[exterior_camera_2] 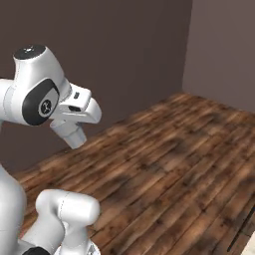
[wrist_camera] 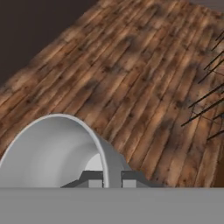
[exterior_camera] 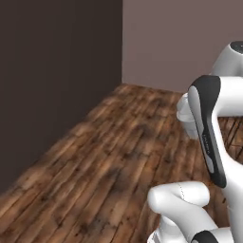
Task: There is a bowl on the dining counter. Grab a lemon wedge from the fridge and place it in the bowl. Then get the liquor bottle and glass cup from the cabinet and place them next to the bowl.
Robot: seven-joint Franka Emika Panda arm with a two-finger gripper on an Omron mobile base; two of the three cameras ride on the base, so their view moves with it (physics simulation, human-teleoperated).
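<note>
Gripping the glass cup (wrist_camera: 52, 153), the fingers (wrist_camera: 95, 177) hang over wooden floor (wrist_camera: 144, 78).

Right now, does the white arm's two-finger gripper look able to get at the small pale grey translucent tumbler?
Yes, it seems so: in the hand view the gripper is shut on the wall of the pale grey translucent tumbler, between its dark fingertips. Nothing is in the way.
</note>
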